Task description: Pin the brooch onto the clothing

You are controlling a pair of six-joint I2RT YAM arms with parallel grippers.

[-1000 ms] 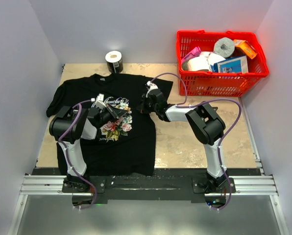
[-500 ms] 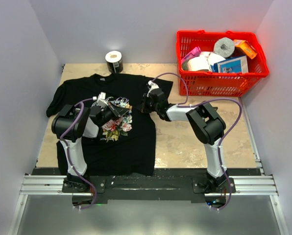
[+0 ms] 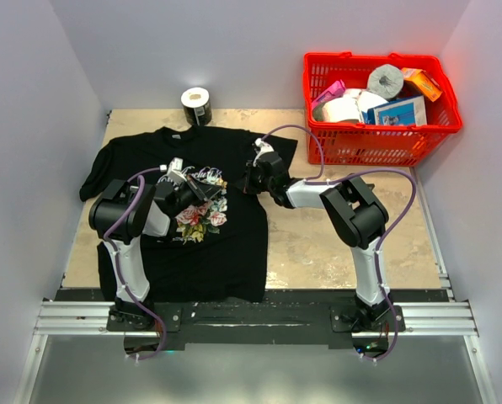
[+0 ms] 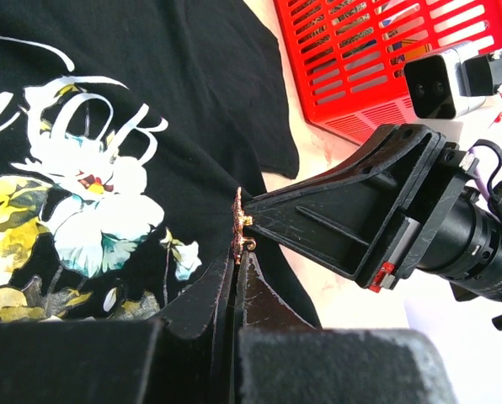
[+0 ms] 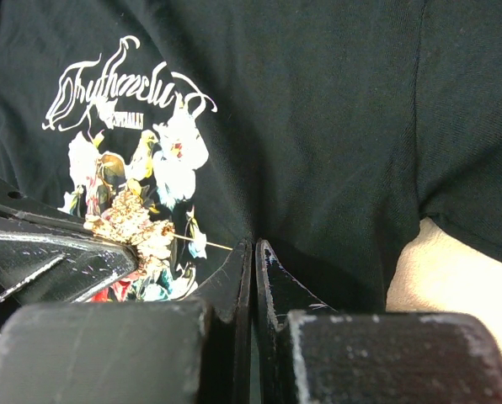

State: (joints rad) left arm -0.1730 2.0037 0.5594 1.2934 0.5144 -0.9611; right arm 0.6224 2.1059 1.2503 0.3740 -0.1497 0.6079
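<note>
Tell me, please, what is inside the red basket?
A toilet paper roll, an orange box, a pink item, a blue-and-white box and a white round object show in the red basket; anything beneath them is covered.

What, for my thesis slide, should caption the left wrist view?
Left gripper holds the brooch edge-on over the black T-shirt, right gripper tip beside it.

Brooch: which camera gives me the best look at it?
The right wrist view: the brooch faces the lens there, with its petals and thin pin visible. The left wrist view shows it only edge-on, as a thin sliver. In the top view it is too small to make out.
</note>
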